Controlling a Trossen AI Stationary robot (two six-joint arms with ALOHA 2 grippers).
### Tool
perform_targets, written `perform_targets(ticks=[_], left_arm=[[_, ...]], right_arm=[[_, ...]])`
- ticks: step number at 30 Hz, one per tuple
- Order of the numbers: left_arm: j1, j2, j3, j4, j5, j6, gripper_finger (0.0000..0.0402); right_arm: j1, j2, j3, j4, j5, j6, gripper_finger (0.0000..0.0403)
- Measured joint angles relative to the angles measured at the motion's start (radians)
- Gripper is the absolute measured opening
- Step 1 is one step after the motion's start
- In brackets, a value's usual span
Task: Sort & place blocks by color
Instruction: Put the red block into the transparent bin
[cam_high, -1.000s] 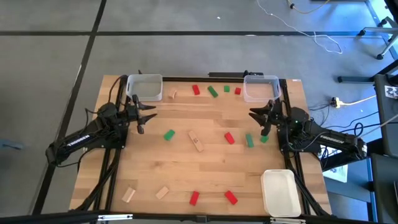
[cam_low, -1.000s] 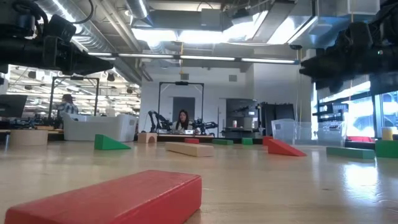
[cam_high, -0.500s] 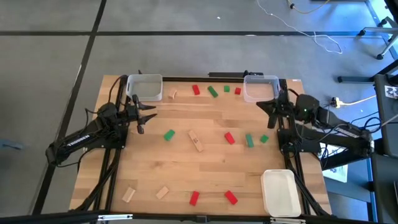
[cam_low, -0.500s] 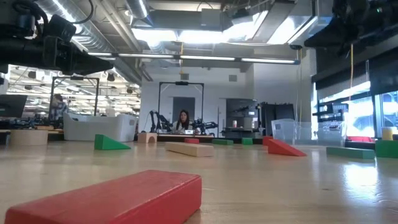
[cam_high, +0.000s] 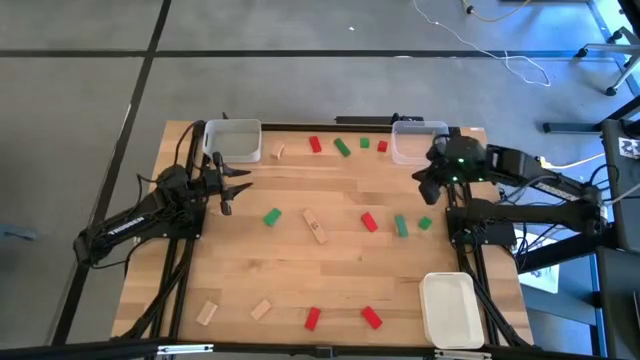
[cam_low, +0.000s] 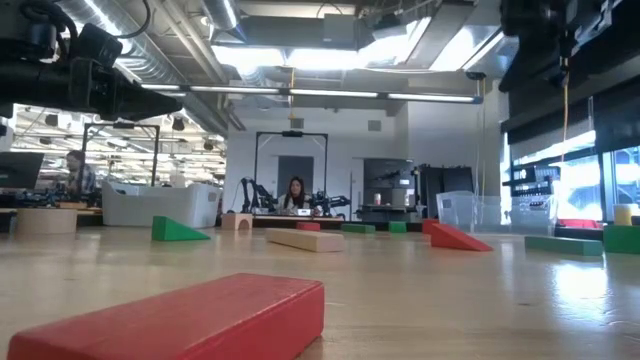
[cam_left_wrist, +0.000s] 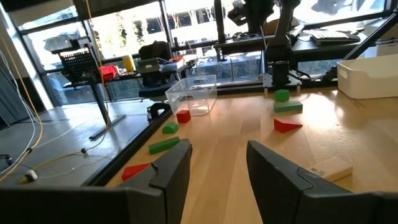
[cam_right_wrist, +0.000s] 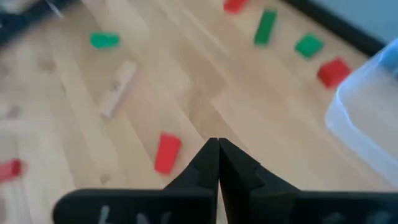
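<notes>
On the blocks (cam_high: 316, 229), seemingly no readable writing.

grey floor (cam_high: 300, 60) w/ dark seam lines, white cable (cam_high: 500, 50) upper right. low view: ceiling light strips (cam_low: 300, 95), windows (cam_low: 570, 170) at right.

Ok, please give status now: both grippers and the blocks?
Left gripper open, empty. Right gripper shut, empty, near right bin. Blocks scattered on table, both bins empty.

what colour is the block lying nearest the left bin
Plain tan wood; the small block beside the left bin shows best in the high view.
</notes>
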Motion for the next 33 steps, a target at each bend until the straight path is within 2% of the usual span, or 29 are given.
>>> perform_targets(ticks=[5, 13, 20, 27, 33], left_arm=[[0.0, 0.0, 0.0, 0.0, 0.0, 0.0, 0.015], [0.0, 0.0, 0.0, 0.0, 0.0, 0.0, 0.015], [0.0, 0.0, 0.0, 0.0, 0.0, 0.0, 0.015], [0.0, 0.0, 0.0, 0.0, 0.0, 0.0, 0.015], [0.0, 0.0, 0.0, 0.0, 0.0, 0.0, 0.015]], right_arm=[[0.0, 0.097, 0.018, -0.028, -0.013, 0.051, 0.0036], [0.0, 0.214, 0.039, -0.028, -0.033, 0.179, 0.0123], [0.0, 0.288, 0.04, -0.028, -0.094, 0.269, 0.0184], [0.0, 0.362, 0.04, 0.006, -0.104, 0.277, 0.0196], [0.012, 0.423, 0.039, 0.074, -0.11, 0.174, 0.0197]])
